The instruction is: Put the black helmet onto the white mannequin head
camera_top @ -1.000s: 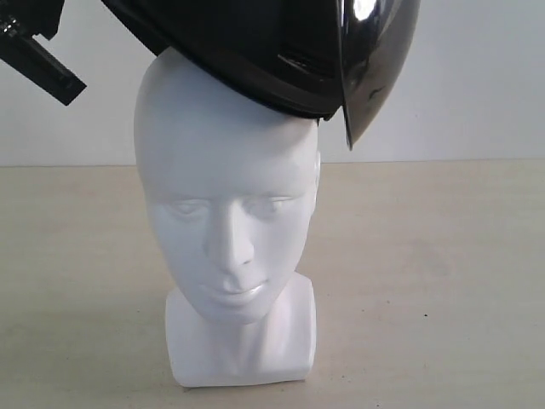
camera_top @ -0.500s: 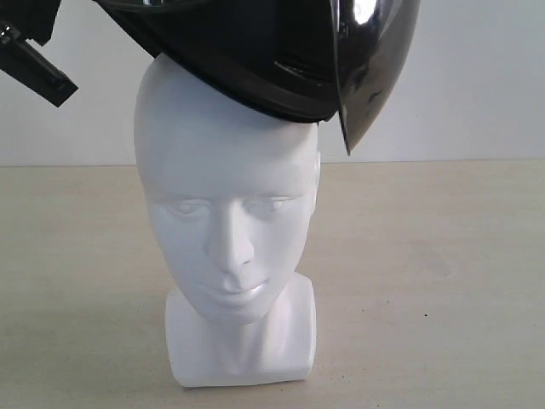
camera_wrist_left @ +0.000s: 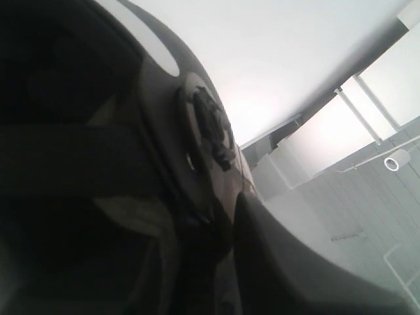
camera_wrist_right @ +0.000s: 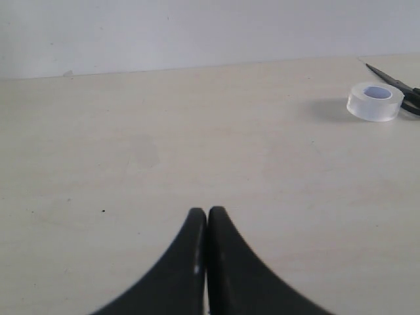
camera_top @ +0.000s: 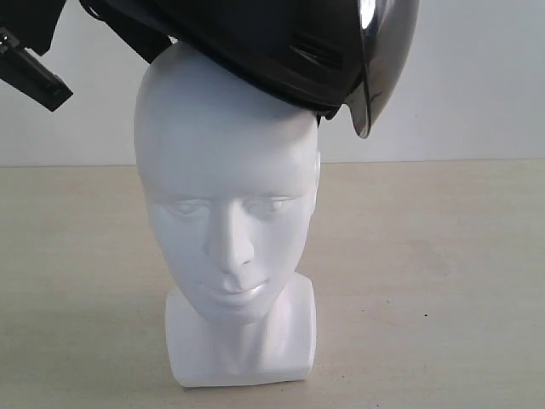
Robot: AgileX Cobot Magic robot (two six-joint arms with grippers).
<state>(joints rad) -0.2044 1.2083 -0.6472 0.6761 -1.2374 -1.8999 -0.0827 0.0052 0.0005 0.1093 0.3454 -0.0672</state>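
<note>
- While the black helmet (camera_top: 255, 34) sits cocked on the crown of the white mannequin head (camera_top: 226, 196), low on the right and lifted on the left, it's only perched, not seated; it covers just the top of the skull.
- Head stands upright on the table (camera_top: 443, 256), mid scene, face to the near side. Brow, face, neck & base are all uncovered.
- Visor (camera_top: 379, 60) hangs at the right, beside the head, not over the face. Helmet looks turned approx a quarter off, so I'd yaw it till the visor comes to the near side before pressing down.
- Left gripper: jaws a dark blur against the helmet. Its wrist cam is filled w/ helmet shell and visor pivot (camera_wrist_left: 207, 131), v. close. Can't tell if it's clamped on the rim or how wide. Black bit of left arm (camera_top: 38, 77) shows top left by the raised edge, so prob. carrying that side.
- Right gripper (camera_wrist_right: 207, 220): tips pressed together, nothing between, low over the table, w/ a tape roll (camera_wrist_right: 375, 101) farther off. Not helping.
- To do it well: level first by dropping the left edge, keep the opening centred over the crown, then lower straight & slow.
- Risk: glossy head on a small base could tip, so no sideways shove. Let go only once the rim rests evenly round the brow.
</note>
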